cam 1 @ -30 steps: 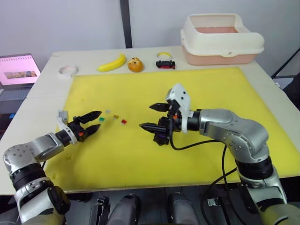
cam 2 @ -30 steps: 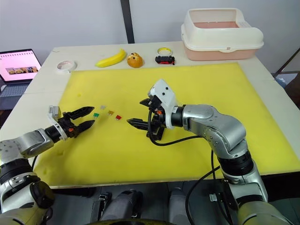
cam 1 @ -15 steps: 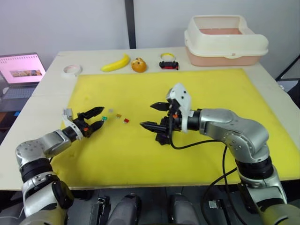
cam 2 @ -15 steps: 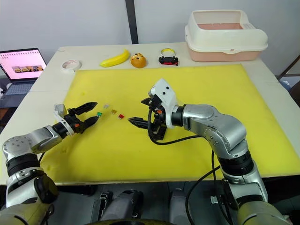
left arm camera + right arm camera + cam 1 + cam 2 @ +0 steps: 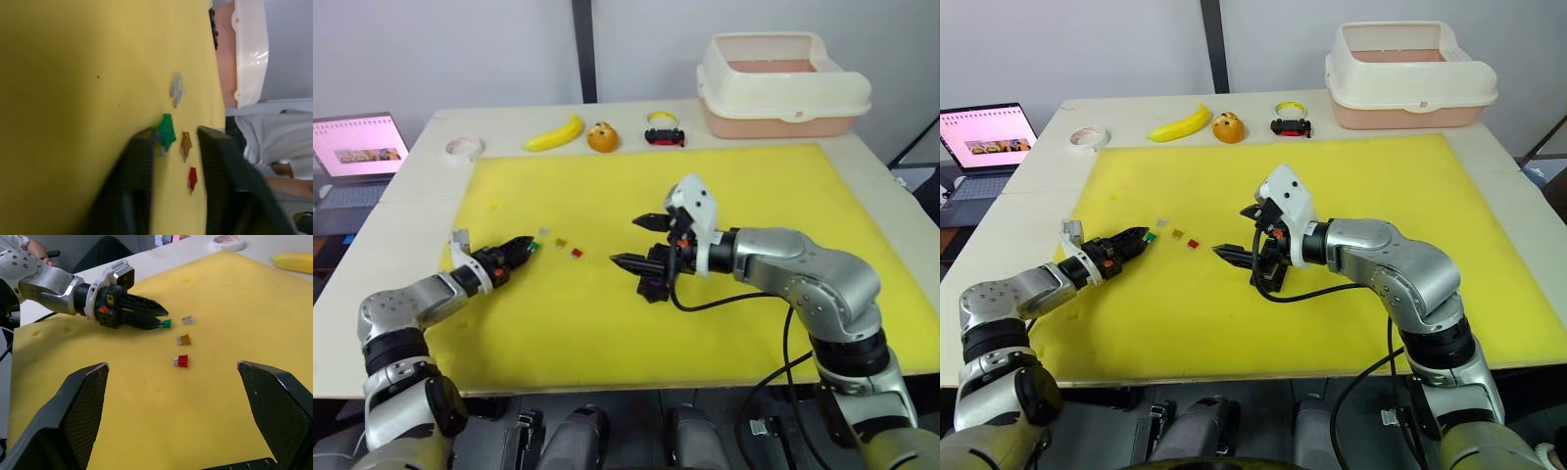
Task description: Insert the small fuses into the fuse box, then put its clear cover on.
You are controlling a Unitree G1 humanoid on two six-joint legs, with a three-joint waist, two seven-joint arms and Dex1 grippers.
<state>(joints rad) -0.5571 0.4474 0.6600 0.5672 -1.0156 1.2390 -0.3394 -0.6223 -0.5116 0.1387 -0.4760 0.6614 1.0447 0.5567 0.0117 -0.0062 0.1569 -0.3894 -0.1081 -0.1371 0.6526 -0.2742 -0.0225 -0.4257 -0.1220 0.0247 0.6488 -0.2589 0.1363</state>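
**Four fuses on the mat, one at the left fingertips**

Four small fuses lie in a loose cluster on the yellow mat (image 5: pixel 1381 176): a grey fuse (image 5: pixel 1162 223), a brown fuse (image 5: pixel 1177 233), a red fuse (image 5: pixel 1193 243) and a green fuse (image 5: pixel 1148 235). The left gripper (image 5: pixel 1132 239) lies low along the mat with its two fingers drawn nearly together at the green fuse; in the left wrist view a narrow gap remains between them, with the chip (image 5: pixel 167 132) against one finger, so a firm pinch is probably not yet made. The right gripper (image 5: pixel 1246 232) hovers with its fingers spread wide, just over the fuse box (image 5: pixel 1265 276) (a small black block partly hidden under the hand), presumably waiting there to go up and meet the left gripper at the green fuse. The clear cover cannot be made out.

Compared with half a second earlier, the left fingers have narrowed from a wide spread and reached the green fuse; the right arm is almost unchanged.
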